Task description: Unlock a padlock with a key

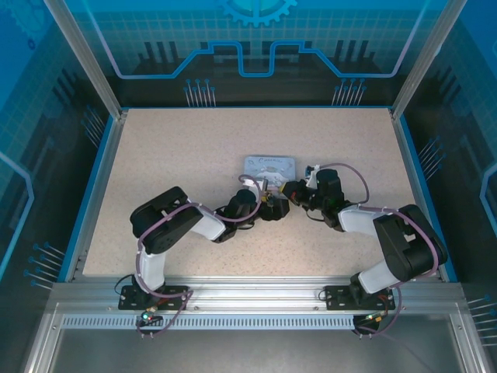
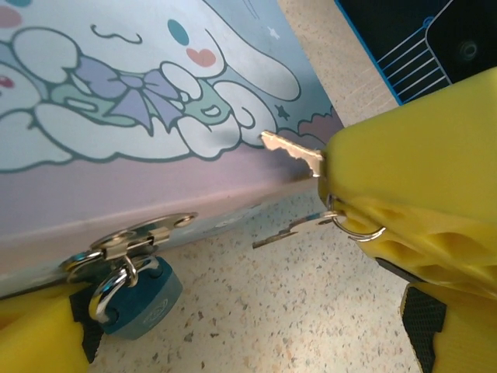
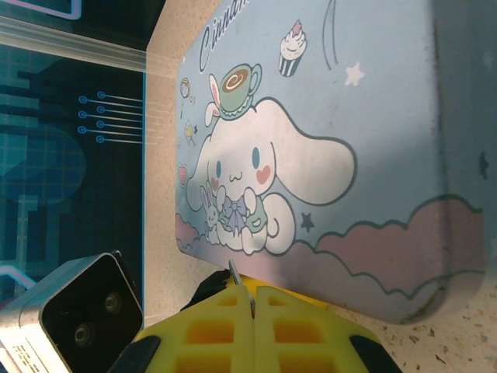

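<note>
A small teal padlock hangs by its metal shackle from the hasp on the front of a pale blue cartoon-printed box. It hangs above the table just inside the left finger of my left gripper, which is open with the padlock between its fingers. My right gripper is shut on the key, whose blade pokes out past the yellow pads toward the box. In the left wrist view the key points left, to the right of the padlock and apart from it. A second key dangles from its ring.
In the top view the box lies mid-table, with my left gripper and my right gripper close together at its near edge. The left wrist camera housing sits close beside the right fingers. Blue walls edge the speckled table.
</note>
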`<state>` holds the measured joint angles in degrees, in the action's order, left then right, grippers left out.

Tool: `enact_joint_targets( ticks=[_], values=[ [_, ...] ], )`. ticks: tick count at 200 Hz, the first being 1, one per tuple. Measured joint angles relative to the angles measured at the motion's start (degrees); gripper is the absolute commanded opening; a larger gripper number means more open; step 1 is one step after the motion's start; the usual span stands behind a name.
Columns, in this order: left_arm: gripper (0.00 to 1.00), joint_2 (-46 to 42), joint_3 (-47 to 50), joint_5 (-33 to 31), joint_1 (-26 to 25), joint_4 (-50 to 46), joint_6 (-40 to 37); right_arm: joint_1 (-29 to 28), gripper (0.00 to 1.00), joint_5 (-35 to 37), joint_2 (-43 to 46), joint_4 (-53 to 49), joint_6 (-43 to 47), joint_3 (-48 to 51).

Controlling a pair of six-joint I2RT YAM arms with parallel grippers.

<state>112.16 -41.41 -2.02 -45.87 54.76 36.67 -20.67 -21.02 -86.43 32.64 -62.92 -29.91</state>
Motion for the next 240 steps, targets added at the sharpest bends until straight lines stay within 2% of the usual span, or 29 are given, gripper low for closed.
enact_joint_targets(
  ticks=[31, 48, 69, 112, 158, 189, 240],
  values=[
    [0.84, 2.6, 0.0, 0.39, 0.02, 5.57, 2.38, 0.09, 0.0, 0.5, -0.22, 0.31, 0.0, -0.22],
    [0.7, 4.28, 0.48, 0.35, 0.02, 9.44, 5.01, 0.09, 0.0, 0.66, -0.22, -0.02, 0.0, -0.22],
    [0.58, 6.19, 1.51, -0.26, 0.09, 13.68, 7.58, 0.09, 0.0, 0.66, -0.24, -1.07, 0.0, -0.22],
    [0.55, 7.72, 3.45, -1.2, 0.2, 19.28, 10.91, 0.39, 0.0, 0.63, -0.22, -3.63, 0.04, -1.05],
    [0.49, 8.28, 4.02, -1.7, 0.2, 20.7, 11.72, 2.4, 0.0, 0.61, 0.35, -6.56, 0.24, -3.39],
    [0.47, 8.28, 3.65, -1.81, 0.2, 19.61, 11.67, 4.5, 0.0, 0.94, 1.05, -8.35, 0.46, -5.11],
    [0.44, 6.91, 0.39, -1.84, 0.2, 11.52, 10.6, 4.74, 0.0, 1.11, 0.59, -9.11, 0.52, -5.42]
  ],
)
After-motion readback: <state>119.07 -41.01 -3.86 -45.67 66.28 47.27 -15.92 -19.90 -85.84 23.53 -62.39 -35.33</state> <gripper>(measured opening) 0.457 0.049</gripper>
